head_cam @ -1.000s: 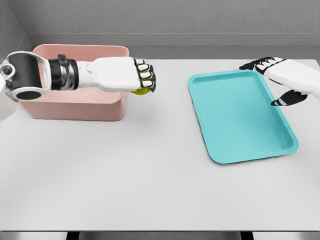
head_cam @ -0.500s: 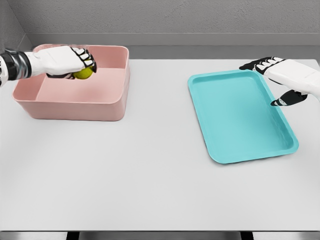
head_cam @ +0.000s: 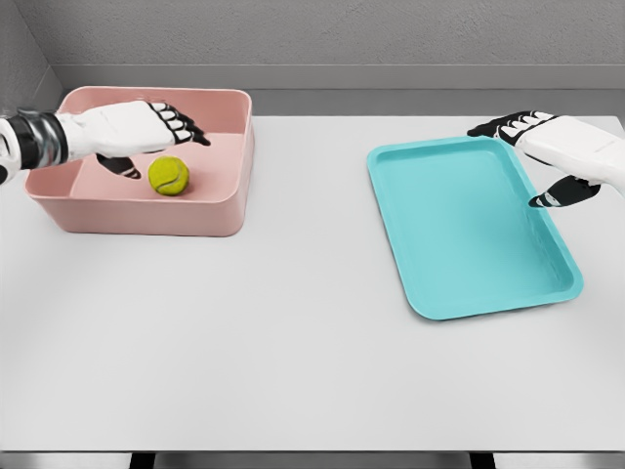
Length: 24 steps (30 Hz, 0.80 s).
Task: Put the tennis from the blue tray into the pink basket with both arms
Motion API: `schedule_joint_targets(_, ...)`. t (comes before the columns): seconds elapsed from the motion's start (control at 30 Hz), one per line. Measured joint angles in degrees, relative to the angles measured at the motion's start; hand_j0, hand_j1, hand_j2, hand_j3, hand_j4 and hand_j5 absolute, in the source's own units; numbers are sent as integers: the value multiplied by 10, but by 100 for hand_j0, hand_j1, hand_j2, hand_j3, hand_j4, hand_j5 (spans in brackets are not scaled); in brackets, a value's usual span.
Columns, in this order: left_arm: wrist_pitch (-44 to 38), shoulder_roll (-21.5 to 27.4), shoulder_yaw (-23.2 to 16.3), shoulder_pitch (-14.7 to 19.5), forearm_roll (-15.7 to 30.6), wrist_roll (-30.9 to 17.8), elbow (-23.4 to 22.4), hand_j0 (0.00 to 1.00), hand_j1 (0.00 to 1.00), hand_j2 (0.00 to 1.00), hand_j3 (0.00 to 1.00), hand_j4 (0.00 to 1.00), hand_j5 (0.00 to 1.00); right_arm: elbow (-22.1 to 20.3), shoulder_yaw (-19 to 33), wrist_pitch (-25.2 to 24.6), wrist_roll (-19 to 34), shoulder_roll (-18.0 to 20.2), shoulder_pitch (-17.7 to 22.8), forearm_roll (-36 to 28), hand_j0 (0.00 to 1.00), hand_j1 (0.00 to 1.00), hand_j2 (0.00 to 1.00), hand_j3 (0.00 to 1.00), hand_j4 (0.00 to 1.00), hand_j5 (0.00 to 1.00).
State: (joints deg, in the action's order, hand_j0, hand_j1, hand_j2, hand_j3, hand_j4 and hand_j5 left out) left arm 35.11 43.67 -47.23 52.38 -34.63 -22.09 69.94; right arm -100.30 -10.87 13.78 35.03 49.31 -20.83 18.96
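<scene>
Tennis ball released into the pink basket by the left hand.

The left hand (head_cam: 146, 125) is held over the middle of the pink basket (head_cam: 146, 210) with its fingers spread and nothing grasped; half a second earlier they were closed round the ball. Just beneath the fingers, one tennis ball (head_cam: 169, 176), yellow-green with a pale curved seam, is seen inside the basket. Well apart, on the right of the white table (head_cam: 293, 342), a single blue tray (head_cam: 469, 234) is shown. The right hand (head_cam: 547, 147) is kept at the tray's far right corner, fingers spread, unchanged from the earlier frames. Two hands, one ball, one basket and one tray are counted.
</scene>
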Motion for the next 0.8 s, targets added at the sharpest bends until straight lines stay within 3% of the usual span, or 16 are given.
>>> schedule_joint_targets(0.13,0,55,4,-16,71,1,44,100,100,100,100,100,100,0,0,0,0,0,0,0,100,100,100,100,100,100)
schedule_joint_targets(0.33,-1,137,14,-71,151,-1,125,100,100,100,100,100,100,-1,0,1,0,-1,-4,0,100,100,100,100,100,100)
schedule_joint_targets(0.5,0,179,21,-88,167,0,163,100,100,100,100,100,100,-1,0,1,0,-2,-4,0,100,100,100,100,100,100)
schedule_joint_targets(0.8,0,190,24,-88,172,1,171,100,100,100,100,100,100,-1,1,1,0,-1,-3,0,100,100,100,100,100,100)
